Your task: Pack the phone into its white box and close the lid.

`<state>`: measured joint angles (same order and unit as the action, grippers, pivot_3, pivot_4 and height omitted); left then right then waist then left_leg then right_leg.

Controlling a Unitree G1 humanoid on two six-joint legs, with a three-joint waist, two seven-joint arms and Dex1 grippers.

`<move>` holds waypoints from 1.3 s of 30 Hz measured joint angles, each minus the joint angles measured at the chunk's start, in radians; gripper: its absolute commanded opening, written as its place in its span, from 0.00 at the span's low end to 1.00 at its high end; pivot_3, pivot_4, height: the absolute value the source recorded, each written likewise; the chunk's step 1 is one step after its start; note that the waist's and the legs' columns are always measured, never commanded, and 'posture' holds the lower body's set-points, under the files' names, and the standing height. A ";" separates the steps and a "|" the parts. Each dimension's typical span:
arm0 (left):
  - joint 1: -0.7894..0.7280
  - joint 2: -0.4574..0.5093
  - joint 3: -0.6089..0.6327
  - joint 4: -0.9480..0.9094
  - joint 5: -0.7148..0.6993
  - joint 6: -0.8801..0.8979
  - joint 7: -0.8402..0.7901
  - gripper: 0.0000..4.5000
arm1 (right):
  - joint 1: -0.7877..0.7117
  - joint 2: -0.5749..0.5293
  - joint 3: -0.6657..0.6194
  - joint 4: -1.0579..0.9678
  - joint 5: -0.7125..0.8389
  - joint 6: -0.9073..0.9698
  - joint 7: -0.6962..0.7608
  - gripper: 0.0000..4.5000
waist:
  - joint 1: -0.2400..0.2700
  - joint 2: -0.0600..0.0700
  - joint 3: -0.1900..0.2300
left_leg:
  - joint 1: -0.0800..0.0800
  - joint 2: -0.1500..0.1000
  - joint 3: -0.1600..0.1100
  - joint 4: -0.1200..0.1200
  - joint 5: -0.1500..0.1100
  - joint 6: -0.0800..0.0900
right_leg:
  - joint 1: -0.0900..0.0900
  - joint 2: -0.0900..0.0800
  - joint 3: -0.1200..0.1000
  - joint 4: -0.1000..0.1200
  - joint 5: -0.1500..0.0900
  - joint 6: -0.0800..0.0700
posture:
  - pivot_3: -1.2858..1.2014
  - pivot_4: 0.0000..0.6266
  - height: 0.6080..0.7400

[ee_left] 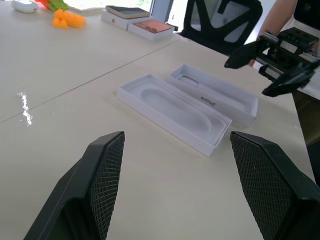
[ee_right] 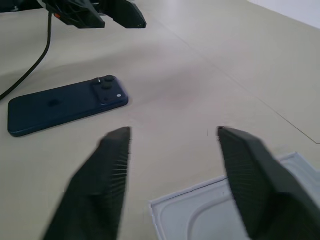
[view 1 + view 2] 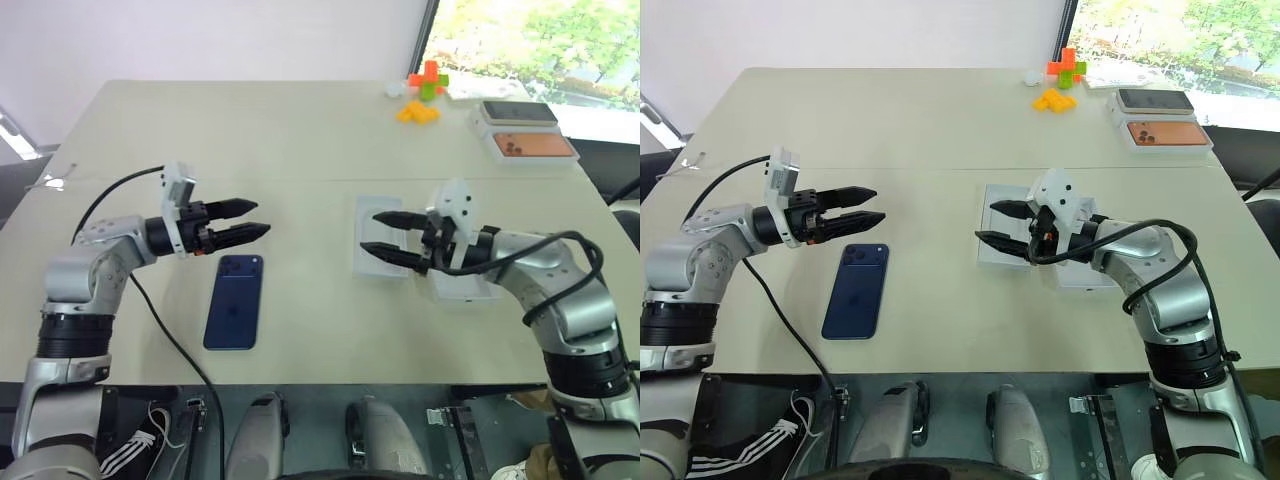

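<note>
Navy-blue phone (image 3: 234,301) flat on table (image 3: 300,140), camera-side up, just below spread, empty left gripper (image 3: 252,221). Right gripper (image 3: 383,246) released above white box (image 1: 172,111). Best gripped across long edges, then lowered level into tray.

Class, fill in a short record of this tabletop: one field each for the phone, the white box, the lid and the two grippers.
phone: lying back up on the table, outside any box, untouched
white box: open tray with an oval recess, nothing in it
lid: off, inside up, lying beside the tray
left gripper: open, hovering above the phone's top end
right gripper: open, over the white box, holding nothing
</note>
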<state>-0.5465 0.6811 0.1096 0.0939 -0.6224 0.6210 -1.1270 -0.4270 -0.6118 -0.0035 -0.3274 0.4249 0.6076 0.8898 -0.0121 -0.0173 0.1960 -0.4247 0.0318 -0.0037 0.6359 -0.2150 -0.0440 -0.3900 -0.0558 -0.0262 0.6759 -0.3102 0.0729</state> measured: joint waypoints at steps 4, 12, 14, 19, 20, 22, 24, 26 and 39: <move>0.004 0.022 0.034 -0.009 -0.040 0.076 0.012 0.79 | -0.008 0.012 0.031 -0.003 -0.006 -0.007 -0.009 0.99 | -0.003 0.000 0.000 | 0.000 0.000 0.000 0.000 0.000 0.000 | -0.002 0.000 0.000 0.004 0.000 0.000 | 0.52 0.24 1.00; 0.023 0.095 0.141 -0.007 -0.150 0.275 0.055 0.79 | -0.020 0.012 0.137 -0.023 -0.096 -0.132 0.003 0.99 | -0.002 0.000 0.000 | 0.000 0.000 0.000 0.002 0.000 0.000 | -0.003 0.001 0.001 0.006 0.000 0.000 | 0.52 0.24 1.00; 0.051 0.119 0.159 -0.008 -0.160 0.308 0.056 0.79 | -0.019 0.005 0.157 -0.023 -0.111 -0.160 0.014 0.99 | -0.002 0.000 0.000 | 0.000 0.001 -0.001 0.002 0.000 0.000 | -0.003 0.000 0.001 0.006 0.000 0.000 | 0.52 0.24 1.00; 0.107 0.157 0.186 -0.027 -0.174 0.344 0.073 0.79 | -0.039 0.052 0.201 -0.021 -0.129 -0.181 0.004 0.68 | -0.002 0.000 0.000 | 0.000 0.001 -0.001 0.002 0.000 -0.001 | -0.003 0.001 0.002 0.007 0.000 -0.001 | 0.52 0.24 1.00; 0.114 0.166 0.186 -0.031 -0.175 0.349 0.073 0.79 | -0.043 0.052 0.207 -0.021 -0.136 -0.184 0.002 0.57 | -0.002 0.000 0.000 | 0.000 0.001 -0.001 0.002 0.001 -0.001 | -0.003 0.001 0.002 0.007 0.000 -0.001 | 0.52 0.24 1.00; 0.143 0.189 0.189 -0.040 -0.171 0.341 0.066 0.79 | -0.049 0.061 0.216 -0.012 -0.151 -0.200 -0.005 0.33 | -0.002 0.000 0.000 | 0.000 0.001 -0.001 0.002 0.001 -0.001 | -0.003 0.000 0.002 0.007 0.000 -0.001 | 0.52 0.24 1.00; 0.161 0.196 0.189 -0.042 -0.165 0.326 0.065 0.79 | -0.049 0.076 0.228 0.001 -0.166 -0.207 -0.013 0.10 | -0.001 0.000 0.000 | 0.000 0.002 -0.001 0.002 0.001 -0.001 | -0.003 0.000 0.002 0.007 0.000 -0.001 | 0.52 0.24 1.00; 0.169 0.200 0.193 -0.042 -0.159 0.308 0.065 0.79 | -0.049 0.085 0.238 0.007 -0.169 -0.210 -0.013 0.01 | 0.001 0.000 0.000 | 0.000 0.002 -0.001 0.003 0.001 -0.001 | -0.003 -0.001 0.002 0.007 0.000 -0.001 | 0.52 0.24 1.00; 0.166 0.196 0.208 -0.041 -0.162 0.295 0.089 0.79 | -0.064 0.085 0.238 0.041 -0.208 -0.245 -0.009 0.01 | -0.001 0.000 0.000 | 0.000 0.001 -0.001 0.003 0.001 -0.001 | -0.003 0.000 0.002 0.007 0.000 -0.001 | 0.52 0.24 1.00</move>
<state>-0.3800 0.8769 0.3175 0.0526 -0.7846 0.9155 -1.0379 -0.4906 -0.5266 0.2349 -0.2863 0.2166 0.3625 0.8810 -0.0128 -0.0177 0.1960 -0.4247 0.0332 -0.0048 0.6385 -0.2144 -0.0448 -0.3935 -0.0562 -0.0238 0.6831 -0.3100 0.0718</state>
